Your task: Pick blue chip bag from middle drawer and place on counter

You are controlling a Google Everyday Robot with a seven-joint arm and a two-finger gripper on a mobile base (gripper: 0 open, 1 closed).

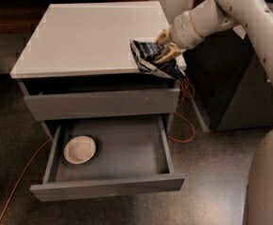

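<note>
Gripper (164,46) at the counter's (89,36) right front corner, its tan fingers (167,56) clamped on the upper part of the bag (150,62). The bag is dark blue with white print and crinkled. It hangs tilted from the grip, over the corner of the slab and partly past its front edge; whether its lower end touches the counter cannot be told. The white arm (220,11) reaches in from the upper right. Below, the top drawer (103,104) stands a little way out, with a dark gap under the slab. The drawer (108,185) beneath it is pulled well out, showing its grey inside. A round off-white bowl (79,149) sits in its left part, close to the left wall. An orange cable (182,125) runs over the dark floor (211,172) to the right of the cabinet, beside a dark box (225,88).
</note>
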